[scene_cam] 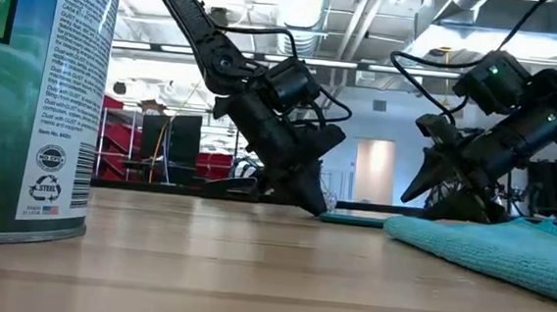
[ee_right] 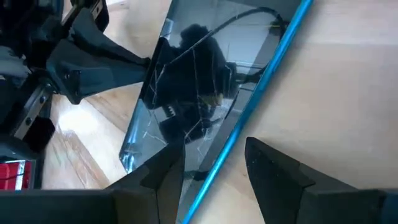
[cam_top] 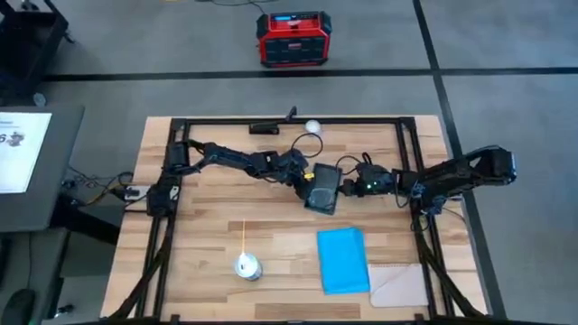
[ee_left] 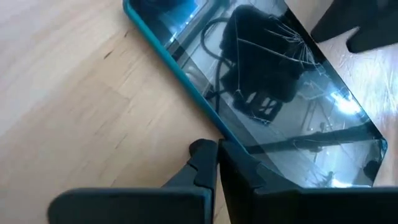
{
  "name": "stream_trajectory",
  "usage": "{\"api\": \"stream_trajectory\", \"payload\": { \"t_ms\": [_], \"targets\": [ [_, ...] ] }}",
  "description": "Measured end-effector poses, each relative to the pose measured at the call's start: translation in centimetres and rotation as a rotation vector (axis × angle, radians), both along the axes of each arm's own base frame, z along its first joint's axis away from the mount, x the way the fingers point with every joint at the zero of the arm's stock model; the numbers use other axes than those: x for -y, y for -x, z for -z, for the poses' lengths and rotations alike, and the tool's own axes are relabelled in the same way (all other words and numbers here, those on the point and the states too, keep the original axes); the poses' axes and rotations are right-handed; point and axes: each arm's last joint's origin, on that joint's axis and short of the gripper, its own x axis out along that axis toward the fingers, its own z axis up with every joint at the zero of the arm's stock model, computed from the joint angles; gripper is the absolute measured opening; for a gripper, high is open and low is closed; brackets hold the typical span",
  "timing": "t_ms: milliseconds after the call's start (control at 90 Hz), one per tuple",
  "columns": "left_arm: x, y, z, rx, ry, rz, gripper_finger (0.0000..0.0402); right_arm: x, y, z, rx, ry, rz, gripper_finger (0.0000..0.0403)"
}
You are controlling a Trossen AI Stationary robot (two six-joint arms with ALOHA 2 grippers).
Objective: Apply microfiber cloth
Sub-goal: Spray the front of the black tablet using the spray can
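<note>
Your bench [cam_top: 208,235] held the cloth [cam_top: 343,260] flat near its front edge, right of centre, untouched. The tablet [cam_top: 322,188] lay mid-bench. Your left tool [ee_left: 216,163] was pressed together at one tablet edge; your right tool [ee_right: 214,163] was spread, straddling the opposite edge.

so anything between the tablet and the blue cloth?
High view: only bare wood table between the tablet and the microfiber cloth; they lie apart.
</note>
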Motion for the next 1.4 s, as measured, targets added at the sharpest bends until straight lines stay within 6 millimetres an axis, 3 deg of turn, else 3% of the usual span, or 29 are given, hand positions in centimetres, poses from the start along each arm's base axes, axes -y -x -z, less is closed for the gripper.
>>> {"api": "stream_trajectory", "payload": {
  "t_ms": [289, 1400],
  "targets": [
    [0.1, 0.0, 0.0, 0.003, 0.001, 0.000, 0.0000, -1.6, -0.6, 0.3, 0.013, -0.116, -0.039, 0.0147],
    [0.6, -0.2, 0.0, 0.010, 0.012, 0.000, 0.0000, -0.7, -1.2, 0.5, -0.093, -0.082, -0.064, 0.0164]
  ]
}}
